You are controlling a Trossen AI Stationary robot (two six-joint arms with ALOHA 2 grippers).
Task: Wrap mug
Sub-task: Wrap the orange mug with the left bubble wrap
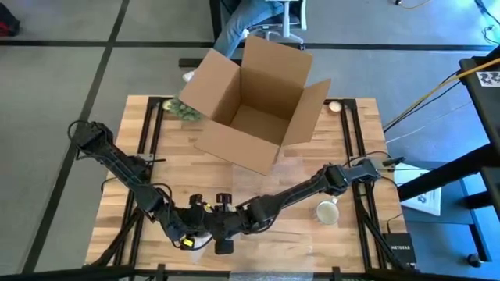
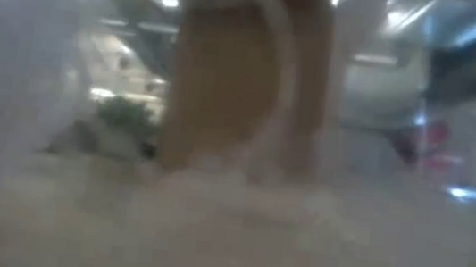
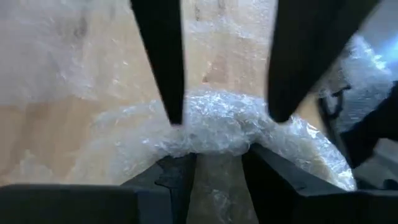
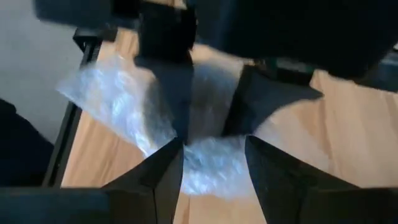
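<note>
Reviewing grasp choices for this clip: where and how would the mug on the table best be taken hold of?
Probably the rim. The mug stands upright, mouth up, handle toward the cardboard box, so one finger inside and one outside the wall, descending from above. The right gripper is nearest but sits at the bubble wrap.

A lab or workshop: grey floor around the wooden desk [image 1: 305, 168], cables [image 1: 426, 97] and a router [image 1: 401, 250] beside it, a seated person [image 1: 250, 19] behind.
</note>
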